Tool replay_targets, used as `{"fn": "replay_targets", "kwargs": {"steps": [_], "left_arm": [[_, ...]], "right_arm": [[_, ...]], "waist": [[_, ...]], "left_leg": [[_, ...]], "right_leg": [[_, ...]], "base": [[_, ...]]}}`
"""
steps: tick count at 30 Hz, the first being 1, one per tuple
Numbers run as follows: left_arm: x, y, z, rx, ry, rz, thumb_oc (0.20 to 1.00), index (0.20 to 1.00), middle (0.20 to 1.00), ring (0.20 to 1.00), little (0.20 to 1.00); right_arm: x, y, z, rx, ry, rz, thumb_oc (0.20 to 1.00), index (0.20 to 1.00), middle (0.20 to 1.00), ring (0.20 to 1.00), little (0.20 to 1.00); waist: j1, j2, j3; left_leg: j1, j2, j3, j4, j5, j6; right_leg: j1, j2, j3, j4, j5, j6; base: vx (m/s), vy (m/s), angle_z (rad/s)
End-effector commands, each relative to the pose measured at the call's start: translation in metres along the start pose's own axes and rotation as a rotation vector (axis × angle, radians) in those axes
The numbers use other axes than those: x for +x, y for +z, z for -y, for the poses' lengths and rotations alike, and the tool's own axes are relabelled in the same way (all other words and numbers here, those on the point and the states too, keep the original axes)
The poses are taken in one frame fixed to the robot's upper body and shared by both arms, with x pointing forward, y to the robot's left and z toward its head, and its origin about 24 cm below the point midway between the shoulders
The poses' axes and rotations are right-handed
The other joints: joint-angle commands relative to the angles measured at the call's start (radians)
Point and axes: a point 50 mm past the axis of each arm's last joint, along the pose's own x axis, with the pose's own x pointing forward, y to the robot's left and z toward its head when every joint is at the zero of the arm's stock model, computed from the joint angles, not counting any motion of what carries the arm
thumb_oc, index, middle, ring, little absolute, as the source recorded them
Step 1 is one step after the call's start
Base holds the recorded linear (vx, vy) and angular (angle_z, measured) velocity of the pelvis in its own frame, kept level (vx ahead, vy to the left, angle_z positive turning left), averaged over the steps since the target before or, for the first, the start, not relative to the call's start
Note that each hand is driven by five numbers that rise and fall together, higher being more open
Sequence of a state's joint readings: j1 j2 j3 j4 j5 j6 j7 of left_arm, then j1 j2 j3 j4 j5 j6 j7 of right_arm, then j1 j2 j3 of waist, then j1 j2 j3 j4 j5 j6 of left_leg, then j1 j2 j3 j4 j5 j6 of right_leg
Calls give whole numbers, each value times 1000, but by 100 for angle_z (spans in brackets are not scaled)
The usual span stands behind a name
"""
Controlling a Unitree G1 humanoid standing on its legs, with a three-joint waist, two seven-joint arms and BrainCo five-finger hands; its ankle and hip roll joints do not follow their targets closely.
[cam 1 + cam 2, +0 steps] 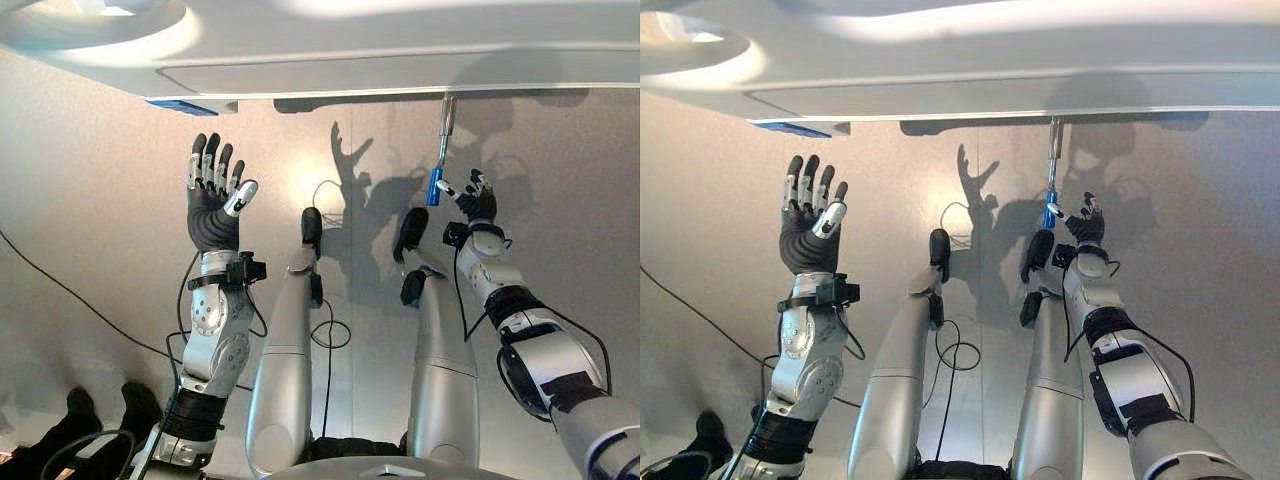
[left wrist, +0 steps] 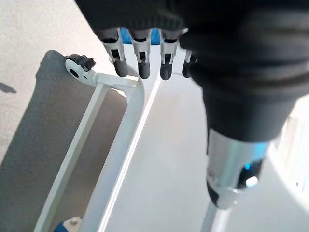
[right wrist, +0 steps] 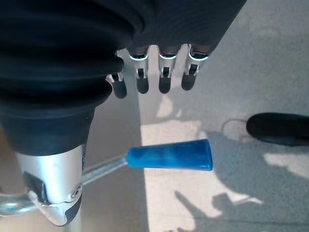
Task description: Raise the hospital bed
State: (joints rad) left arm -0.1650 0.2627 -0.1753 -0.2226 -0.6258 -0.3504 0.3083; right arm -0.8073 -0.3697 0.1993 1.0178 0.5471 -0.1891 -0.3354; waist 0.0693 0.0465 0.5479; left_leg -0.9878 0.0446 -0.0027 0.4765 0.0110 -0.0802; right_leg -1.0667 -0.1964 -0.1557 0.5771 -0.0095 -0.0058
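The crank [image 1: 434, 186], a metal rod with a blue grip, hangs from the foot edge of the bed [image 1: 400, 60], its long axis running from the bed toward the robot. The right hand [image 1: 474, 203] is right beside the grip, on its outer side; in the right wrist view the grip [image 3: 169, 155] lies across the gap between thumb and fingers, which are straight and not closed on it. The left hand [image 1: 213, 200] is held up released, well apart from the crank, so the right is the nearer.

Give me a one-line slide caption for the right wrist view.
Right hand open just above the blue crank handle of the hospital bed, not yet gripping it.
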Motion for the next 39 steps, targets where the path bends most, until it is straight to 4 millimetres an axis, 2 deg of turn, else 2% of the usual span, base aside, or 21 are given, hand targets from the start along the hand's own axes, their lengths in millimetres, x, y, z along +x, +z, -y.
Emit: {"fn": "replay_targets", "kwargs": {"steps": [1, 2, 3, 4, 5, 6, 7, 8, 9, 10, 11, 12, 13, 14, 15, 18, 19, 20, 28, 39], "left_arm": [[-13, 26, 4, -44, -29, 97, 1000, 1000, 1000, 1000, 1000], [-13, 27, 4, -44, -29, 97, 1000, 1000, 1000, 1000, 1000], [-15, 24, 2, -40, -22, 80, 1000, 1000, 1000, 1000, 1000], [-13, 26, 3, -41, -26, 90, 1000, 1000, 1000, 1000, 1000], [-14, 26, 2, -41, -24, 88, 1000, 1000, 1000, 1000, 1000], [-17, 23, -1, -34, -11, 70, 1000, 1000, 1000, 1000, 1000], [-15, 25, 0, -35, -15, 80, 1000, 1000, 1000, 1000, 1000], [-16, 25, 0, -35, -13, 80, 1000, 1000, 1000, 1000, 1000], [-17, 25, -1, -32, -6, 71, 1000, 1000, 1000, 1000, 1000], [-16, 26, -1, -33, -11, 82, 1000, 1000, 1000, 1000, 1000], [-17, 25, -1, -38, -11, 73, 1000, 1000, 1000, 1000, 1000], [-17, 26, 0, -39, -13, 75, 1000, 1000, 1000, 1000, 1000], [-15, 28, 0, -41, -17, 85, 1000, 1000, 1000, 1000, 1000], [-17, 25, 0, -44, -15, 68, 1000, 1000, 1000, 1000, 1000], [-15, 27, 1, -46, -20, 79, 1000, 1000, 1000, 1000, 1000], [-15, 27, 2, -55, -25, 79, 1000, 1000, 1000, 1000, 1000], [-16, 25, 2, -58, -28, 69, 1000, 1000, 1000, 1000, 1000], [-15, 27, 3, -60, -33, 79, 1000, 1000, 1000, 1000, 1000], [-14, 28, 11, -70, -70, 88, 1000, 1000, 1000, 1000, 1000], [-14, 28, 15, -81, -87, 89, 1000, 1000, 1000, 1000, 1000]], "right_arm": [[4, 7, 6, -4, -1, 9, 1000, 1000, 1000, 1000, 1000], [4, 7, 6, -4, -1, 9, 1000, 1000, 1000, 1000, 1000], [5, 8, 6, -3, 0, 9, 1000, 1000, 1000, 1000, 1000], [6, 12, 5, 1, 1, 19, 1000, 1000, 1000, 1000, 1000], [6, 14, 4, -2, 8, 27, 1000, 1000, 1000, 1000, 1000], [5, 13, 2, -2, 22, 26, 1000, 1000, 1000, 1000, 1000], [6, 16, 1, 2, 23, 36, 1000, 1000, 1000, 1000, 1000], [6, 17, 0, 3, 28, 38, 1000, 1000, 1000, 1000, 1000], [5, 15, -3, -1, 37, 30, 1000, 1000, 1000, 1000, 1000], [6, 19, -4, 3, 38, 40, 1000, 1000, 1000, 1000, 1000], [6, 13, -3, -12, 35, 14, 1000, 1000, 1000, 1000, 1000], [6, 12, -3, -18, 34, 5, 1000, 1000, 1000, 1000, 1000], [7, 16, -4, -13, 36, 16, 1000, 1000, 1000, 1000, 1000], [6, 7, -3, -32, 29, -23, 1000, 1000, 1000, 1000, 1000], [7, 11, -4, -28, 31, -13, 1000, 1000, 1000, 1000, 1000], [10, 9, 0, -39, 5, -43, 1000, 1000, 1000, 1000, 1000], [11, 5, 4, -51, -12, -67, 1000, 1000, 1000, 1000, 1000], [12, 9, 3, -47, -11, -56, 1000, 1000, 1000, 1000, 1000], [16, 13, 9, -70, -38, -82, 1000, 1000, 1000, 1000, 1000], [16, 12, 7, -74, -14, -86, 1000, 1000, 1000, 1000, 1000]], "waist": [[23, 24, -28], [23, 24, -28], [25, 25, -28], [25, 26, -28], [25, 25, -28], [23, 21, -28], [24, 22, -28], [24, 20, -28], [22, 17, -28], [23, 17, -28], [22, 17, -28], [22, 18, -28], [22, 18, -28], [23, 20, -28], [24, 21, -28], [29, 30, -28], [35, 37, -28], [36, 38, -28], [58, 69, -28], [67, 86, -28]], "left_leg": [[-102, 8, 10, -41, 72, -10], [-103, 8, 10, -40, 72, -10], [-88, 7, 6, -25, 40, -16], [-112, 7, 9, -32, 71, -10], [-115, 7, 9, -30, 72, -10], [-92, 7, 6, -21, 40, -15], [-116, 7, 9, -29, 72, -9], [-117, 7, 10, -29, 72, -9], [-95, 5, 9, -16, 39, -14], [-119, 5, 12, -24, 71, -8], [-96, 2, 9, -14, 40, -15], [-97, 2, 9, -13, 40, -15], [-122, 2, 12, -21, 72, -9], [-97, 0, 10, -11, 39, -15], [-121, 0, 13, -20, 72, -8], [-127, -3, 14, -13, 71, -8], [-104, -5, 11, -1, 38, -13], [-128, -4, 14, -10, 70, -6], [-134, -11, 18, -5, 76, -1], [-133, -14, 25, -4, 74, 3]], "right_leg": [[-22, -33, 44, -16, 70, 111], [-22, -33, 43, -16, 70, 111], [-9, -34, 50, 7, 38, 118], [-30, -34, 44, -5, 67, 111], [-32, -33, 44, -4, 67, 111], [-13, -33, 51, 7, 39, 119], [-34, -33, 45, -6, 68, 111], [-36, -33, 45, -4, 69, 111], [-18, -30, 53, 12, 40, 118], [-39, -31, 47, -1, 69, 110], [-19, -29, 56, 12, 41, 117], [-20, -29, 57, 14, 42, 117], [-41, -29, 51, 1, 71, 109], [-21, -31, 56, 13, 43, 117], [-42, -31, 50, 0, 72, 109], [-46, -32, 52, 8, 72, 110], [-27, -34, 60, 24, 42, 119], [-47, -34, 54, 11, 71, 111], [-56, -41, 55, 28, 72, 114], [-57, -46, 59, 30, 69, 115]], "base": [[0, 0, 0], [90, -6, 1], [0, 0, 0], [0, 0, 0], [0, 0, 0], [0, 0, 0], [0, 0, 0], [0, 0, 0], [0, 0, 0], [65, 6, 0], [0, 0, 0], [0, 0, 0], [0, 0, 0], [-53, 17, 0], [0, 0, 0], [0, 10, 1], [0, 0, 0], [0, 0, 0], [-8, 7, 0], [0, 0, 0]]}}
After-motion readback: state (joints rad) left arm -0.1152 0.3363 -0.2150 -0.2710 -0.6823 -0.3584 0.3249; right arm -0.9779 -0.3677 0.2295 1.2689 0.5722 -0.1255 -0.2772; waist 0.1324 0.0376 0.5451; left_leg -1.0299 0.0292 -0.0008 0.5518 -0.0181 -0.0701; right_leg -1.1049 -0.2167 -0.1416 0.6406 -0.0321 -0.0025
